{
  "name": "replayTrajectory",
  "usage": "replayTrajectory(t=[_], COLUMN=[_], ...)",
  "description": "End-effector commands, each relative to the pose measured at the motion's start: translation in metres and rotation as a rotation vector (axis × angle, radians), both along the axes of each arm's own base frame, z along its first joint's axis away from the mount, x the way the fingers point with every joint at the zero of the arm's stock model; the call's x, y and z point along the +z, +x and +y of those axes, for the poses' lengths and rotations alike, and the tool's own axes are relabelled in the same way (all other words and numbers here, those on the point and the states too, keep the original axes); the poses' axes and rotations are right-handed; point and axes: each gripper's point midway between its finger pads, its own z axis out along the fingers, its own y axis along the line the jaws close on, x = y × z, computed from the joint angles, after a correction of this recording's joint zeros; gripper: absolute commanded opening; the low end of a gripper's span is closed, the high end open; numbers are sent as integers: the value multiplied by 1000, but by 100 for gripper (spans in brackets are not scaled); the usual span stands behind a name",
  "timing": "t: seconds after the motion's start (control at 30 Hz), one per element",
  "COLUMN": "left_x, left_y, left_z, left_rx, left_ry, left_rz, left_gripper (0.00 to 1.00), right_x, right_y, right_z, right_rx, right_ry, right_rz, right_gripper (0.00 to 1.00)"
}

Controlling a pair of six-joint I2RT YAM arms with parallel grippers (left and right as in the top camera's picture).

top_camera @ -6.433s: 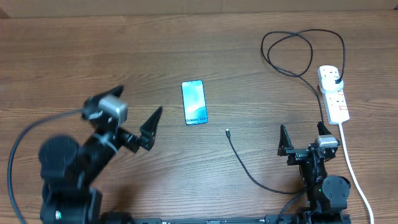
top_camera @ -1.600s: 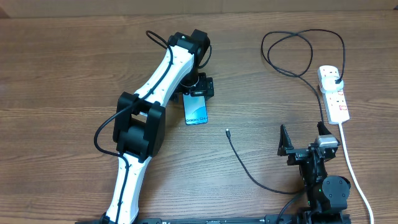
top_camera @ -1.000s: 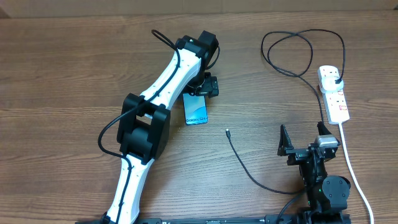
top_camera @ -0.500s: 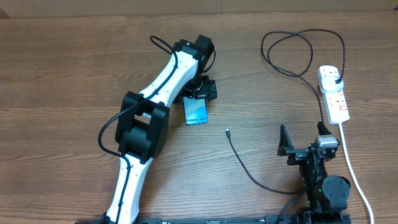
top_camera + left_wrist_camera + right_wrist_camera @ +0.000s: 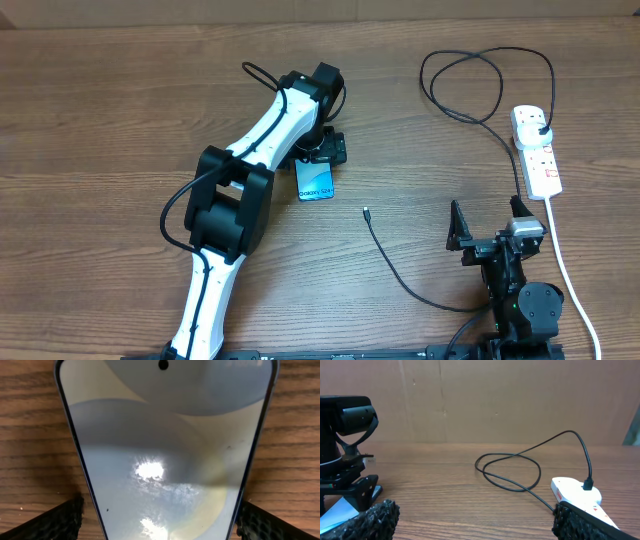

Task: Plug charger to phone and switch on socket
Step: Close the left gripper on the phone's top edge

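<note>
The phone (image 5: 314,180) lies flat at mid-table, its light blue screen up. It fills the left wrist view (image 5: 165,425). My left gripper (image 5: 322,152) hangs low over the phone's far end, open, with a finger on each long side (image 5: 60,520). A narrow gap shows by the left finger. The charger's black cable (image 5: 400,275) has its metal tip (image 5: 367,212) on the wood right of the phone. Its black plug (image 5: 541,128) sits in the socket (image 5: 537,160). My right gripper (image 5: 487,215) is open and empty near the front edge.
The cable loops (image 5: 465,85) at the back right, also seen in the right wrist view (image 5: 512,467). The strip's white cord (image 5: 568,270) runs to the front edge right of my right arm. A brown cardboard wall (image 5: 485,400) stands behind the table.
My left arm has swung in from the front left to the phone. Over the last second its gripper has shifted a little toward the phone's near end. The right arm has not moved.
</note>
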Motion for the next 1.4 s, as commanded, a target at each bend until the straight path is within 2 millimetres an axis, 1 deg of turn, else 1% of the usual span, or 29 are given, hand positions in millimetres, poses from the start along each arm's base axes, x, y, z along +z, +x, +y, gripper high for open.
replayTrajectory(t=[0.0, 0.23, 0.53, 0.63, 0.83, 1.23, 1.37], left_x=[8, 8, 8, 4, -11, -12, -12], left_y=[1, 2, 2, -1, -12, -11, -12], left_z=[-4, -10, -10, -8, -3, -4, -3], left_rx=[-7, -1, 3, 7, 10, 12, 47], left_ry=[-35, -44, -44, -38, -22, -25, -23], left_rz=[-17, -28, -29, -18, 15, 11, 12], left_gripper=[100, 100, 100, 100, 100, 99, 98], right_x=[-2, -2, -2, -2, -2, -2, -2], right_y=[0, 0, 0, 0, 0, 0, 0], right_z=[-1, -1, -1, -1, -1, -1, -1], right_rx=[-5, -5, -5, -5, -5, -5, -5], right_ry=[-1, -1, -1, -1, -1, -1, -1], right_rz=[-2, -2, -2, -2, -2, -2, -2], right_gripper=[100, 100, 100, 100, 100, 100, 100])
